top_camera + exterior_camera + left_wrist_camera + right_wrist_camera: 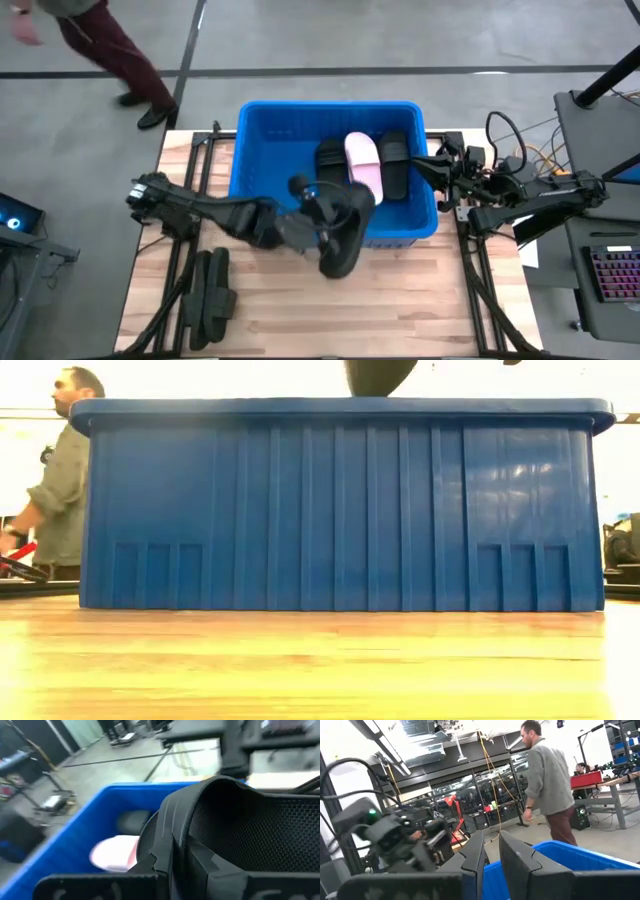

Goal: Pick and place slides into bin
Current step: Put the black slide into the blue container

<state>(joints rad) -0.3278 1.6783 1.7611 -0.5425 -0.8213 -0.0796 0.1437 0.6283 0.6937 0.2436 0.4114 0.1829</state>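
left jaws point(335, 235) clamp black slide point(240, 827) over bin point(255, 125); right jaws point(490, 857) near-closed, empty

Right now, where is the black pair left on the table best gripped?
By an upright sole, from straight above: the black pair stands on its long edges, side by side, so an upright sole is probably something a gripper can close around. The left gripper holds another black slide over the near rim of the bin; the right gripper waits at its right wall.
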